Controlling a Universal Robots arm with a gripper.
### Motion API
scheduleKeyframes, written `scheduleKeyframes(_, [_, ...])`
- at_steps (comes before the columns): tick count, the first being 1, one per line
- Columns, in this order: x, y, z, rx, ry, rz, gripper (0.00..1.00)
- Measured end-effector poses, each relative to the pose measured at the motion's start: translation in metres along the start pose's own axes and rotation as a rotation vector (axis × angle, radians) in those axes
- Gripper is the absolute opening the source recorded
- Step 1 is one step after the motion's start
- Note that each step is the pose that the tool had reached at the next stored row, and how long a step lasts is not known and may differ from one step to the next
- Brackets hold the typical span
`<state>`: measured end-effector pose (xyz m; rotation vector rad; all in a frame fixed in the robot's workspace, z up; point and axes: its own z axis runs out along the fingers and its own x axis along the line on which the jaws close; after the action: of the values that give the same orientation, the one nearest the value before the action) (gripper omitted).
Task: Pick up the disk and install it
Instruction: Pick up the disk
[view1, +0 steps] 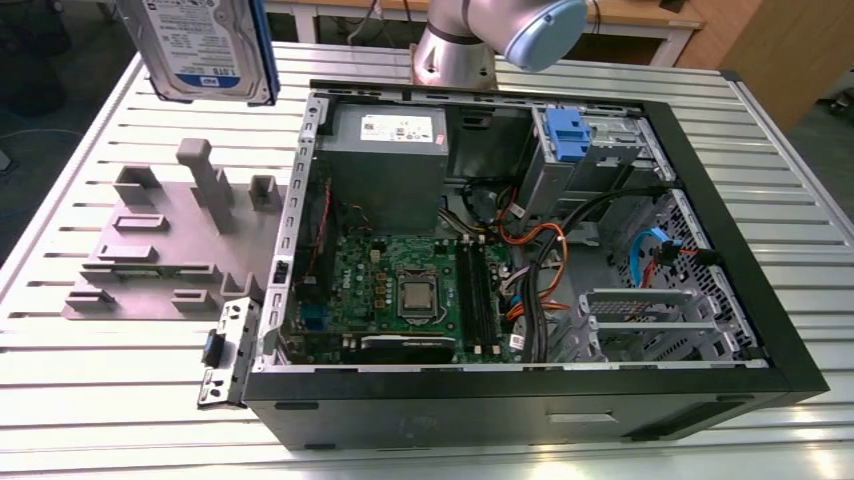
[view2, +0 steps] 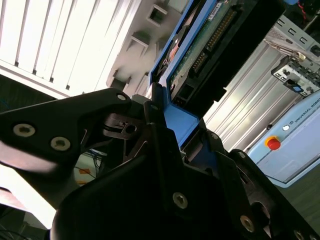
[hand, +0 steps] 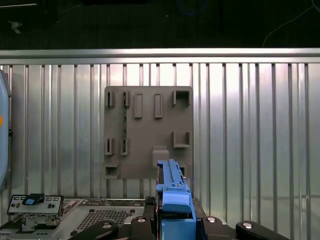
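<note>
In the exterior view the disk (view1: 200, 45) hangs in the air at about eleven o'clock, label facing the camera. It is well above the slatted table (view1: 94, 400), and its upper end is cut off by the picture's edge. Part of the arm (view1: 501, 35) shows at twelve o'clock, also cropped. The open computer case (view1: 467, 405) lies on its side in the middle. Inside it the motherboard (view1: 400, 280) sits near the centre and a blue clip (view1: 567, 135) sits in the bay at one o'clock. Cables hide much of the case floor. A grey fixture (view1: 160, 250) lies on the table at nine o'clock from the case, apart from the disk.

In the second wrist view the gripper (view2: 177, 132) is closed on the disk (view2: 200, 45). Its black fingers (view2: 156, 135) press the blue bracket from both sides, with only the bracket's thickness between them. The disk's circuit-board face is seen at a steep angle, and its far end runs out of frame. A pale control box (view2: 280, 150) with a red button stands beyond.

In the first wrist view the disk (hand: 173, 200) is seen edge-on as a narrow blue strip rising from the gripper (hand: 175, 226), so its label is hidden. Below lie the fixture (hand: 148, 135) and the table (hand: 250, 125). A corner of the case (hand: 50, 220) is cropped by the frame.
</note>
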<state>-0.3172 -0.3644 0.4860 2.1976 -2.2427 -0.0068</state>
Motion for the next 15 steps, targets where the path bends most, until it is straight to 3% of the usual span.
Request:
scheduleKeyframes(10, [0.0009,-0.0159,0.0001,0.0000,0.0003,0.000,0.36])
scheduleKeyframes(15, [0.0081,-0.0235,0.0007,0.0000,0.0003,0.000,0.36])
